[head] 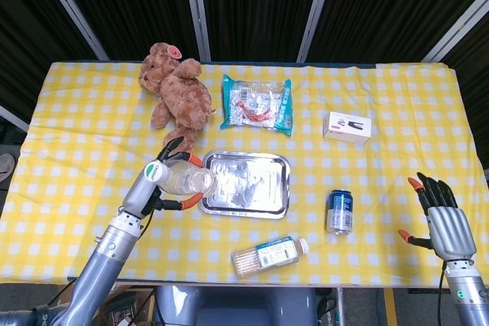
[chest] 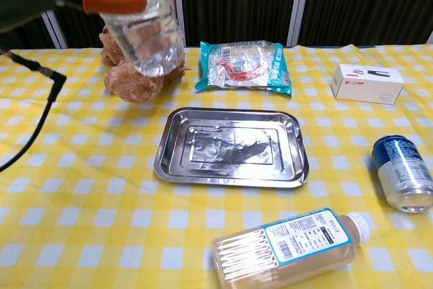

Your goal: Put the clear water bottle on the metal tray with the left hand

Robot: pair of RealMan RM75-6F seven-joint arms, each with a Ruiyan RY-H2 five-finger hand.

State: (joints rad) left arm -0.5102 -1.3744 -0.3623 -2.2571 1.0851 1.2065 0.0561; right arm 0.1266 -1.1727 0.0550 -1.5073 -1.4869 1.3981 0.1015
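Tabletop (head: 76, 135) carries metal tray (head: 245, 183); behind it teddy bear (head: 177, 94), snack pack (head: 258, 103), white box (head: 347, 127); right soda can (head: 339, 211); in front drink bottle (head: 270, 255).

The tray (chest: 230, 147) is bare metal, shiny along the rim, with a duller, scuffed floor that throws blurred reflections. Left of the tray, the bottle (chest: 145, 21) is clear, smooth plastic with a glossy sheen. A yellow checked cloth (chest: 88, 235) covers the surface, matt and soft-looking. Behind the tray, the bear (head: 177, 93) is rough brown plush, and the packet (chest: 245, 65) is crinkled glossy film. Right of the tray, the can (chest: 402, 172) is polished metal; the box (chest: 367, 83) is matt white card.
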